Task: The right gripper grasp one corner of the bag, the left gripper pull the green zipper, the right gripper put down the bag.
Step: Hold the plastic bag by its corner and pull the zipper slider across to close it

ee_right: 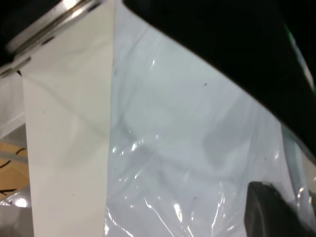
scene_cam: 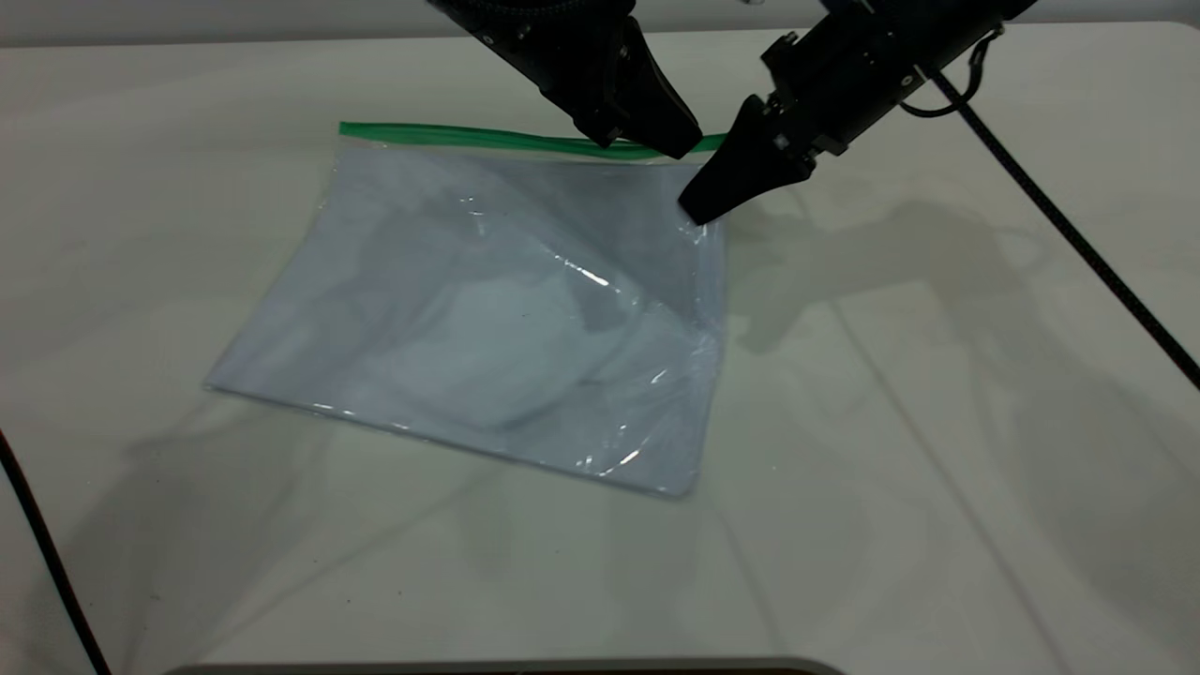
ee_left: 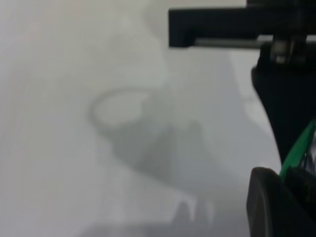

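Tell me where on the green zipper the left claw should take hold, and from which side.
Grip the green zipper at its end by the right claw, probably coming down from above. The strip lies thin along the far edge of the bag, and the left claw sits over that end, with green between its fingers in the left wrist view.

Pale white table (scene_cam: 937, 422) under soft light, perhaps a wall behind.
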`<state>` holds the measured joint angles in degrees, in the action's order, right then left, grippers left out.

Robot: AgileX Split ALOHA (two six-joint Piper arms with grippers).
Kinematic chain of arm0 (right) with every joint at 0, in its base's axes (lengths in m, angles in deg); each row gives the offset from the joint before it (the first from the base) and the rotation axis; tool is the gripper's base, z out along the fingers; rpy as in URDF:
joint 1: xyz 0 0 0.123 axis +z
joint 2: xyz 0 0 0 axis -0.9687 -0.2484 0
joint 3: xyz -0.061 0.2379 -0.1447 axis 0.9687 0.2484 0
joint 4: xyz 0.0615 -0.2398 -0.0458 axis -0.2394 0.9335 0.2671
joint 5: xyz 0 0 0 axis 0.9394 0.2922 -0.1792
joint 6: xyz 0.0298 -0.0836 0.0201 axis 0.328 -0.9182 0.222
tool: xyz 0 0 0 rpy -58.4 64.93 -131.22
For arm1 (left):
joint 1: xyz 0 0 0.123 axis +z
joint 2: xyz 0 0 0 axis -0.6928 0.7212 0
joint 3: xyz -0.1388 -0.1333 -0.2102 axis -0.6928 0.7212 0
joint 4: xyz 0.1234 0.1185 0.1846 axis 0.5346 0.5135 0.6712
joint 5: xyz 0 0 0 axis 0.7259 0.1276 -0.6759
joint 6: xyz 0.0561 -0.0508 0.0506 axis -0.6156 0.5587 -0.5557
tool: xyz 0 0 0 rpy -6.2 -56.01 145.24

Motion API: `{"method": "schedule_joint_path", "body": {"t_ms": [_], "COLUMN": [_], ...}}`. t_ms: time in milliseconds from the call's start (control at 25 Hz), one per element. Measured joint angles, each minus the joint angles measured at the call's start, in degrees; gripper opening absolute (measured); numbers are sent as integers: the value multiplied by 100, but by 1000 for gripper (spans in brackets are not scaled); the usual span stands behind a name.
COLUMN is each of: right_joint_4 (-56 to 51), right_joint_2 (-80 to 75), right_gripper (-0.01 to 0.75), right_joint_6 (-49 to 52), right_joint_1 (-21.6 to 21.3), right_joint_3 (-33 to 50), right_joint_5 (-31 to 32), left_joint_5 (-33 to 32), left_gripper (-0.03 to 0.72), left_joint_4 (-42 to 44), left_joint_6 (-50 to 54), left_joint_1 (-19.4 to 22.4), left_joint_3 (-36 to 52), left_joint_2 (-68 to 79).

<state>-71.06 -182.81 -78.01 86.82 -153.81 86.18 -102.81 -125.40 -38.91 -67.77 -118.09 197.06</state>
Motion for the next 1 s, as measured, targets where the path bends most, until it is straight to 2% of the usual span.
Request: {"method": "schedule_joint_path", "body": {"t_ms": [520,1000], "right_joint_4": [-93,-170], "right_joint_2": [0,0], "right_gripper": [33,33], "right_joint_6": [-1,-43], "right_joint_1": [-169,-447], "right_joint_3": [0,0], "right_joint_5": [-6,-62], "left_joint_5": [128,164], "left_gripper": [82,103], "left_joint_4": [25,225], "left_joint_6": [-18,-7], "left_joint_1": [191,705], "left_joint_3": [0,0], "left_joint_2": [0,2]}}
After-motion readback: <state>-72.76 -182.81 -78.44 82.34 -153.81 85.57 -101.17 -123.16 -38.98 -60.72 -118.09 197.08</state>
